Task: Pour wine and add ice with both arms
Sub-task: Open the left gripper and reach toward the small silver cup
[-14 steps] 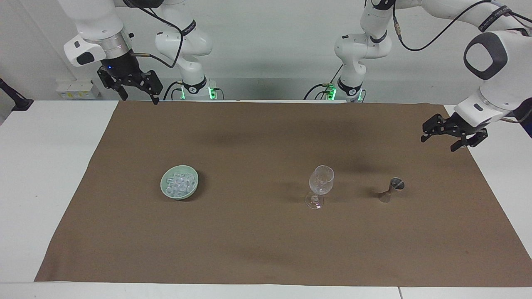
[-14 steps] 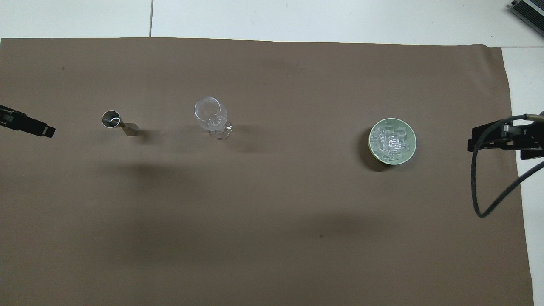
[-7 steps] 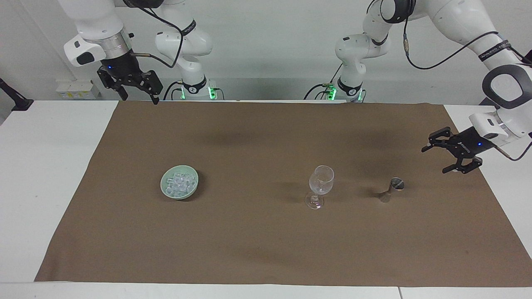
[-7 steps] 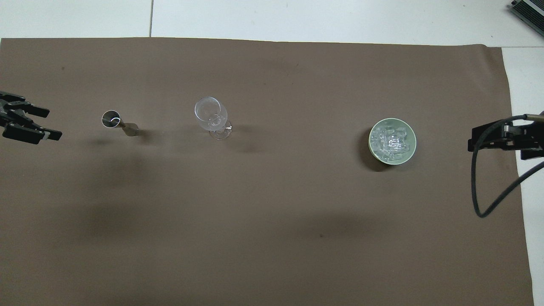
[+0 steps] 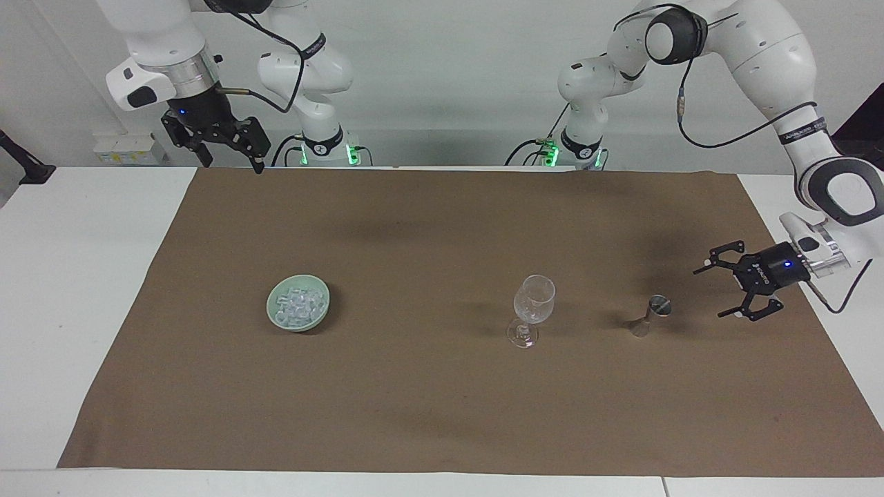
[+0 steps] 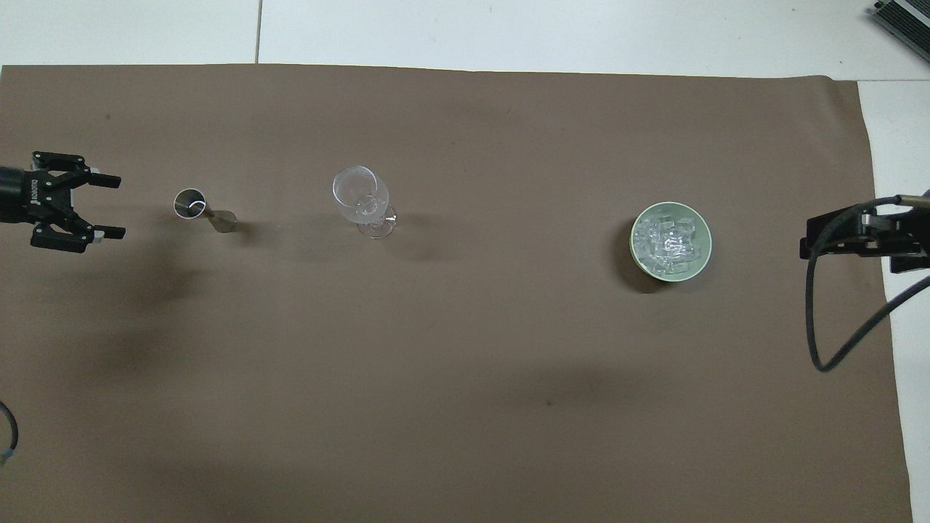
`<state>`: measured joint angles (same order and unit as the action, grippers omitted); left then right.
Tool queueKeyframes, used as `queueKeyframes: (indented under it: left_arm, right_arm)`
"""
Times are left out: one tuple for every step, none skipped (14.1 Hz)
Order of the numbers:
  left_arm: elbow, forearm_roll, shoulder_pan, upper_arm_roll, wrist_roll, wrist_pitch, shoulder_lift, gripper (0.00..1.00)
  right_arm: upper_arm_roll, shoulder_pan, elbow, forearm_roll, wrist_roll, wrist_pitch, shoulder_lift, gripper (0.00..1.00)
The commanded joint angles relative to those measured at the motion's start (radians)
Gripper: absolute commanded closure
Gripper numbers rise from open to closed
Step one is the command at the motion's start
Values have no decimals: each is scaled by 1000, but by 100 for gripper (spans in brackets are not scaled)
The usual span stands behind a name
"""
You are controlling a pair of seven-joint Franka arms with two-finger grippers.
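Left tool gapes empty beside the jigger — right tool, likewise spread, waits.

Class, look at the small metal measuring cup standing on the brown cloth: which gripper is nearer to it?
Left. The left gripper is low beside the measuring cup; the right gripper is at the other end of the table.

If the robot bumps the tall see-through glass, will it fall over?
Probably yes. The stemmed glass stands on a thin stem and small foot, with a wide bowl up top, so a sideways nudge could tip it. It looks like thin clear glass, so likely breakable and slippery to hold.
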<state>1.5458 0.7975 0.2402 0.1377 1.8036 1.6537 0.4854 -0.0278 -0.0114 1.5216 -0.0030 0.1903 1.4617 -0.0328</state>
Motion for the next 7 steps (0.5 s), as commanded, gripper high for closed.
queueKeyframes:
  left_arm:
    - [-1,81,50,-13,115,-14,48,0]
    - [-3,121,66,-33,176,-28,76,0]
    - [-3,147,95,-64,242,-28,102,0]
    - [0,155,105,-96,267,-28,111,0]
    - [0,169,117,-119,267,-29,131,0]
    - [0,207,134,-159,267,-29,150,0]
    - [3,230,158,-194,267,-32,171,0]
  right_arm:
    - [-9,-16,-3,9,-14,-6,-4,0]
    - [-9,-16,-3,9,-14,-6,-4,0]
    - [-9,-16,-3,9,-14,-6,-4,0]
    - [-9,-16,-3,9,-14,-6,-4,0]
    - [-9,-16,-3,9,-14,-6,-4,0]
    - [-9,-16,-3,9,-14,-6,-4,0]
    - [-9,-16,-3,9,-14,-6,-4,0]
